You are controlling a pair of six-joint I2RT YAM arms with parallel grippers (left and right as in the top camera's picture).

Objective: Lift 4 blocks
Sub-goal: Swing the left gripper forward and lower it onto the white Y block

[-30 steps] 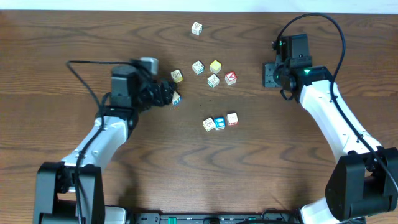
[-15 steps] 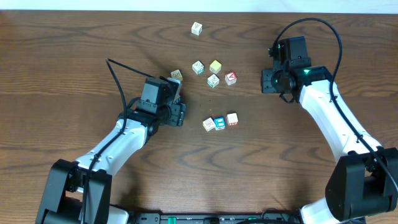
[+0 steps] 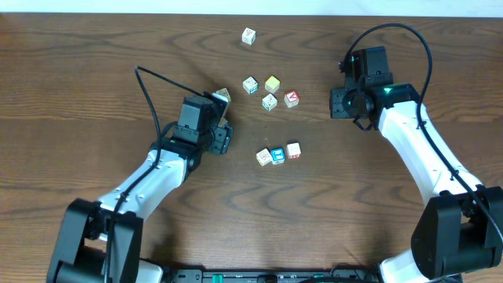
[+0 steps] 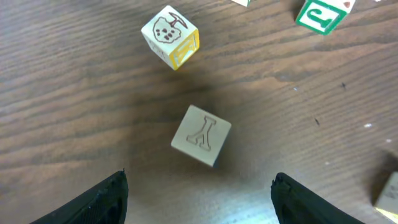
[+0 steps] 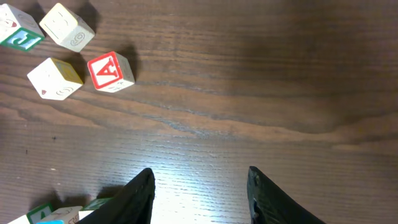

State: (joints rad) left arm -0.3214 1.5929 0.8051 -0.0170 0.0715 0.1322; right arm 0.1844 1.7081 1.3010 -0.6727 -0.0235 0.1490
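Two grippers are working over a wooden table (image 3: 94, 47), and ten small cubes are lying on it. Nine are showing clearly from overhead: a lone cube (image 3: 248, 35) at the far edge, a loose cluster of four, a picture cube (image 4: 170, 36) just ahead of the left arm, and a row of three cubes (image 3: 277, 155) nearer the robot. The cluster is made up of a cream cube (image 3: 250, 85), a yellow-faced cube (image 3: 272, 83), a green-letter cube (image 4: 320, 14) and a red-faced cube (image 5: 111, 71) bearing a white "A". The tenth, a carved cube (image 4: 201, 135), is appearing in full only in the left wrist view. It is sitting flat on the wood between the widely parted fingers of the left gripper (image 4: 199, 186), slightly ahead of the tips. It is turned corner-on to them and touching neither, so that gripper is holding nothing. Its top face is plain cream with a letter like a "Y" pressed into it, and it is casting a soft shadow around itself. The right gripper (image 5: 199, 183) is hovering well apart from the cluster, with its fingers spread over bare wood and nothing between them.
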